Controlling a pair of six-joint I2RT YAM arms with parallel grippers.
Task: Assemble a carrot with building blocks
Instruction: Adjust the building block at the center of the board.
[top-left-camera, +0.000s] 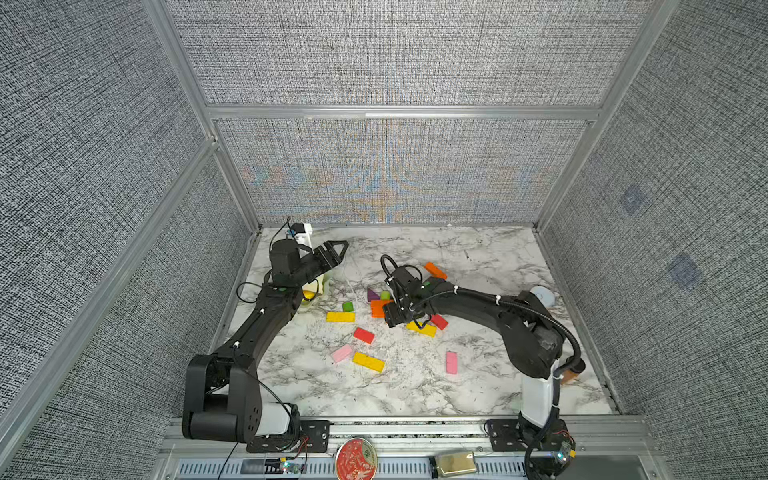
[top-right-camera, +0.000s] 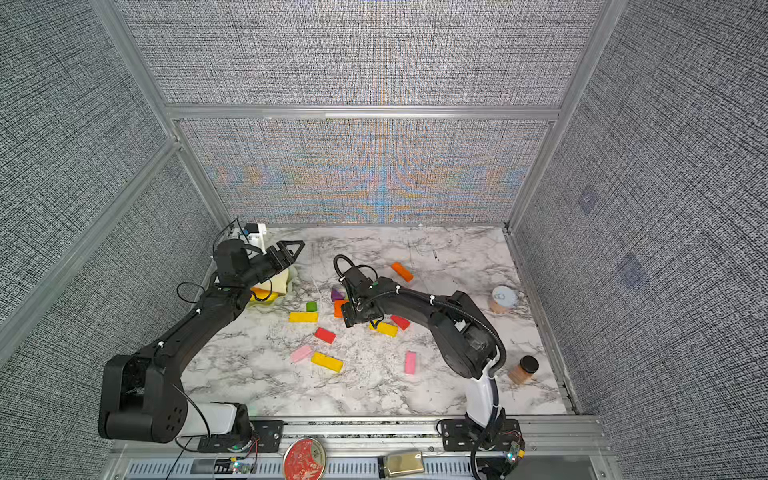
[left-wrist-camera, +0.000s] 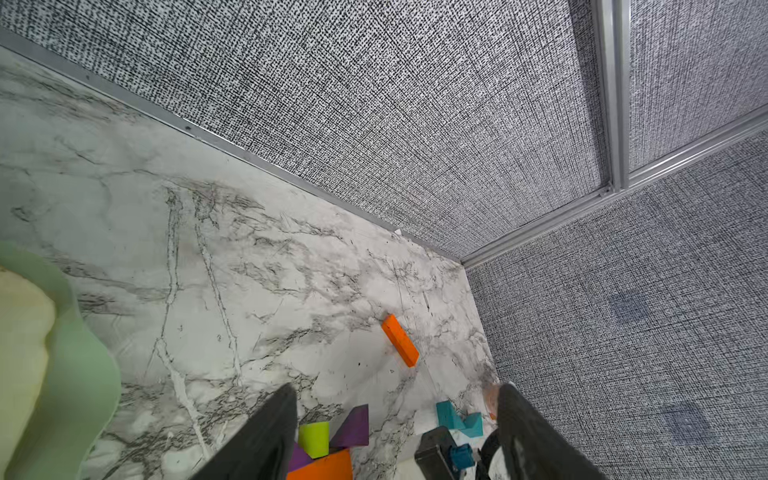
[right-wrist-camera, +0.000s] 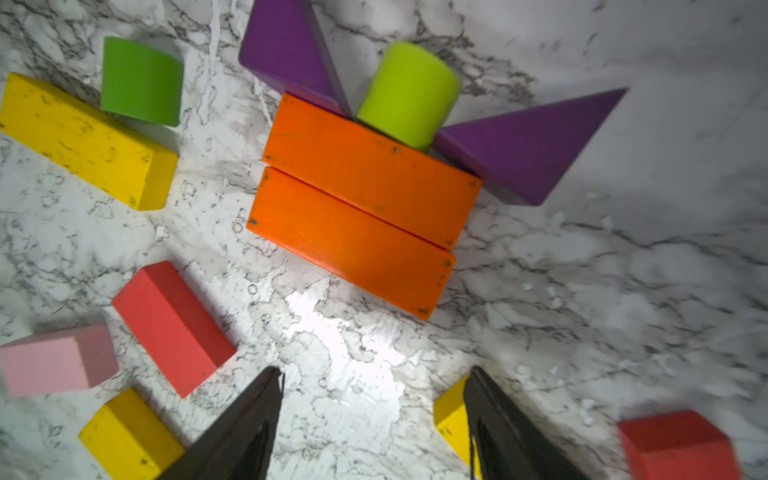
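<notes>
**Two orange bars paired at mid-table; both my grippers empty**

My right gripper (right-wrist-camera: 374, 370) hangs low over the marble table (top-left-camera: 478, 257). Its fingers are spread, with only bare tabletop between them. Just ahead of it two orange bars (right-wrist-camera: 365, 166) lie flat, their long sides touching. A lime-green stub (right-wrist-camera: 409, 93) butts against the farther bar's long edge. A purple triangle (right-wrist-camera: 286, 50) flanks it on one side and a second purple triangle (right-wrist-camera: 532, 145) on the other, both touching that bar.

Off to one side a darker green stub (right-wrist-camera: 141, 81) sits just beside a yellow bar (right-wrist-camera: 87, 139). A red bar (right-wrist-camera: 172, 326) and a pink block (right-wrist-camera: 54, 359) lie nearer my fingers. A third orange bar (top-left-camera: 435, 270) lies alone toward the back wall, well apart from the pair.

My left gripper (left-wrist-camera: 397, 388) is up off the table near its left rear corner, close to a pale green plate (left-wrist-camera: 83, 374). Its fingers are parted too and hold nothing. Its wrist view also shows a teal triangle (left-wrist-camera: 457, 417) on the table, apart from the purple ones.
</notes>
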